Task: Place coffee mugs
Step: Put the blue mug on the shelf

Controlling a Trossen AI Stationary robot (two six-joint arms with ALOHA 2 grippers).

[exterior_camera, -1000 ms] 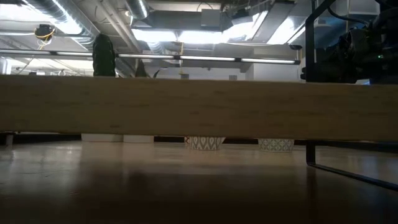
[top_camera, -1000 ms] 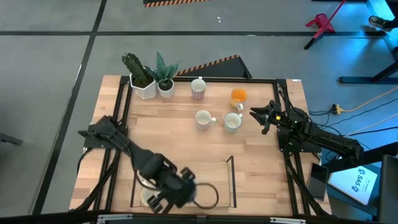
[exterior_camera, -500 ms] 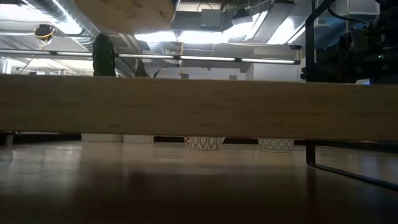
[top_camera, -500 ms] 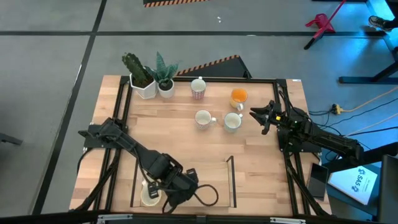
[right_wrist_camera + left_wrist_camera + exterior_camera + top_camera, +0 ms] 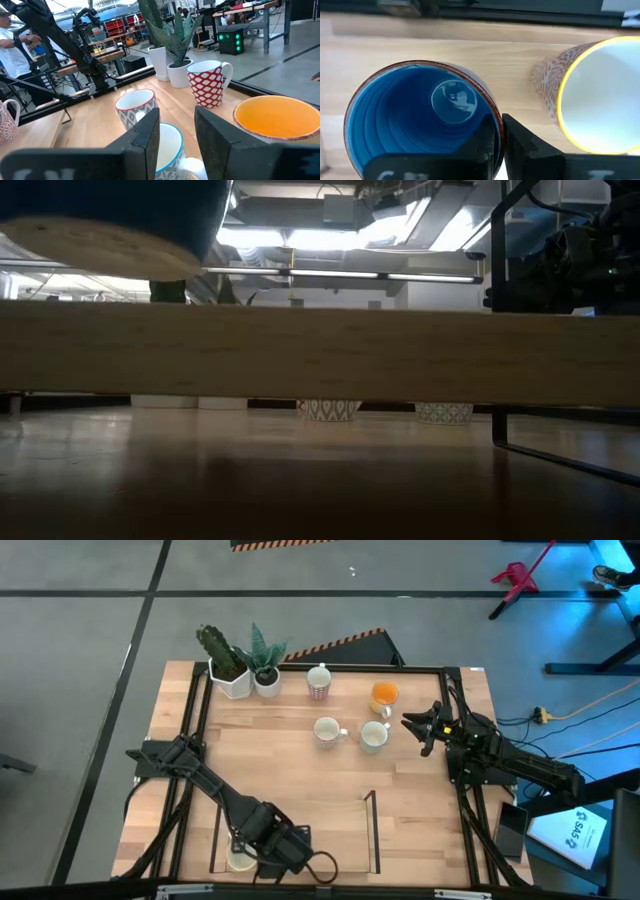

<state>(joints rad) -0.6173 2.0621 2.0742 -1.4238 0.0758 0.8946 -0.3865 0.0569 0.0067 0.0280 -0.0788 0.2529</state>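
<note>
My left gripper (image 5: 275, 855) is at the table's near edge, shut on a blue mug (image 5: 420, 115), which the arm hides in the high view. A cream mug with a yellow rim and a patterned wall (image 5: 600, 95) stands on its base beside it (image 5: 240, 856). My right gripper (image 5: 412, 726) waits open at the right, just right of a white mug (image 5: 374, 735) and touching nothing. A second white mug (image 5: 327, 730), an orange mug (image 5: 384, 695) and a red-patterned mug (image 5: 319, 682) stand on the far half of the table. My left gripper holds the blue mug by its rim (image 5: 492, 112), with one finger inside the mug and one outside. The fingers come from above, pointing down. The mug hangs upright, and its pale base (image 5: 100, 245) is clear of the table in the low view.
Two white pots with green plants (image 5: 240, 675) stand at the far left corner. A black frame line (image 5: 375, 830) marks a rectangle on the near part of the table. A wooden bar (image 5: 320, 350) crosses the low view. A cable loop (image 5: 335, 858) lies by the left gripper.
My left gripper has come down at the table's near edge with the blue mug. The mug's base has dropped into the low view from above and stays clear of the table.
</note>
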